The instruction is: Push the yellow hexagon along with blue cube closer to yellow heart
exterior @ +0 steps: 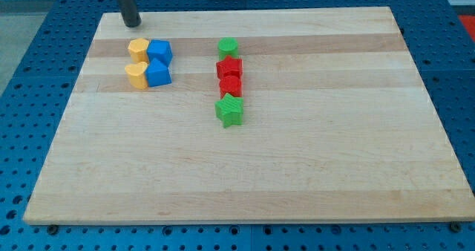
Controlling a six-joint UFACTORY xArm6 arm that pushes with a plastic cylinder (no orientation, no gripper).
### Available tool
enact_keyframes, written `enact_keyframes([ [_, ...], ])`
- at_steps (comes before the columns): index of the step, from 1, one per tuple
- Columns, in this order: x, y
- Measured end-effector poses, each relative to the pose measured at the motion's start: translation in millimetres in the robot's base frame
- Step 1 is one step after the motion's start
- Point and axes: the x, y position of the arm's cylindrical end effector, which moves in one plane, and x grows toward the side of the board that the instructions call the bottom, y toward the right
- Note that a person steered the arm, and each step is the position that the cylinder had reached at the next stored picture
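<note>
The rod had no pincer, so nothing could be said of one; its tip (132, 24) was moving just above the yellow hexagon (137, 48) and blue cube (159, 52), which needed nudging down evenly toward the yellow heart (136, 76).

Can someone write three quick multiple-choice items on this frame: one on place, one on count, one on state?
1. Where is my tip?
A. at the view's top left, above the yellow hexagon
B. between the two red blocks
C. at the view's bottom right

2. How many blocks lie on the board?
A. six
B. eight
C. ten

3. How do the yellow heart and the lower blue block stand?
A. far apart
C. stacked
B. side by side, touching

Key: 1 A, the rod ends near the board's top left corner, clear of the blocks. 2 B, two yellow, two blue, two green, two red. 3 B, no gap shows between them.
</note>
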Motion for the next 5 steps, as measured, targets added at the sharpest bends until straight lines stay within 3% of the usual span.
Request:
enact_keyframes([
  [1,4.5,1.0],
  [5,109.3,3.3],
])
